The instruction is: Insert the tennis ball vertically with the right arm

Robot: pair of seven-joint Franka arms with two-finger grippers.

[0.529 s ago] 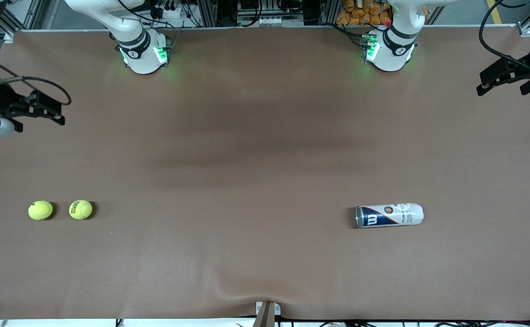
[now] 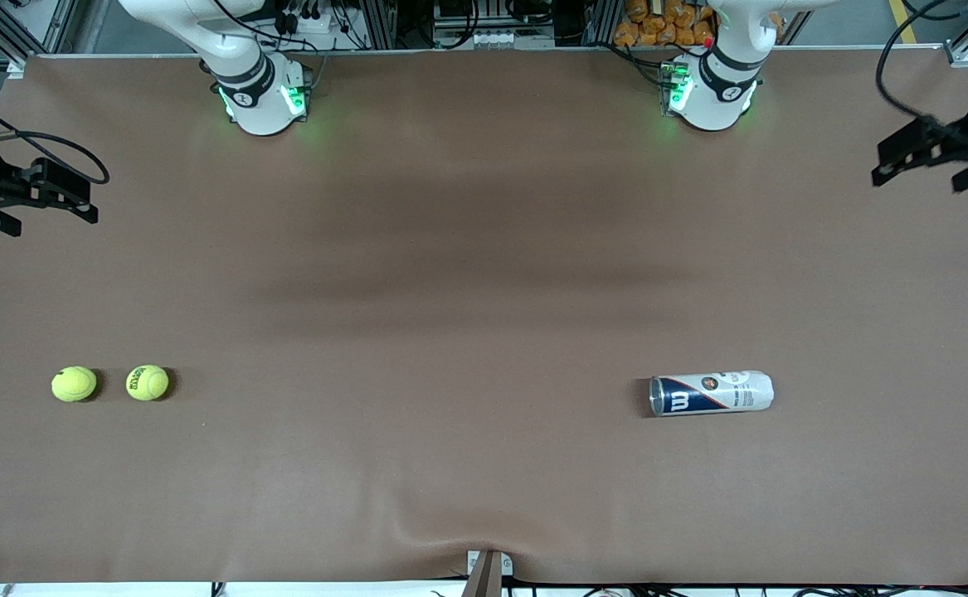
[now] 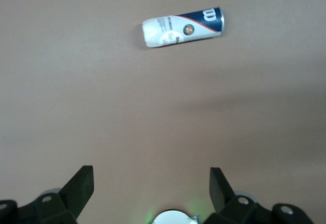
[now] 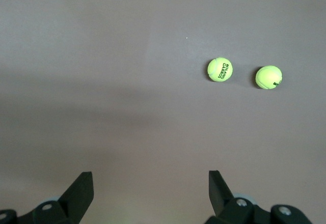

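Note:
Two yellow-green tennis balls lie side by side toward the right arm's end of the table: a printed one (image 2: 147, 382) (image 4: 219, 70) and a plainer one (image 2: 74, 384) (image 4: 268, 77) closer to the table's end. My right gripper (image 2: 77, 199) (image 4: 150, 183) hangs open and empty over bare table at that end, well away from the balls. A white and dark-blue ball can (image 2: 711, 392) (image 3: 182, 27) lies on its side toward the left arm's end. My left gripper (image 2: 915, 176) (image 3: 151, 180) is open and empty over the table's edge at that end, far from the can.
The brown table mat (image 2: 467, 274) spreads wide between the balls and the can. Both arm bases (image 2: 261, 95) (image 2: 712, 91) stand along the table edge farthest from the front camera. A small bracket (image 2: 488, 568) sits at the nearest edge.
Both grippers have moved only slightly. The balls and the can have not moved.

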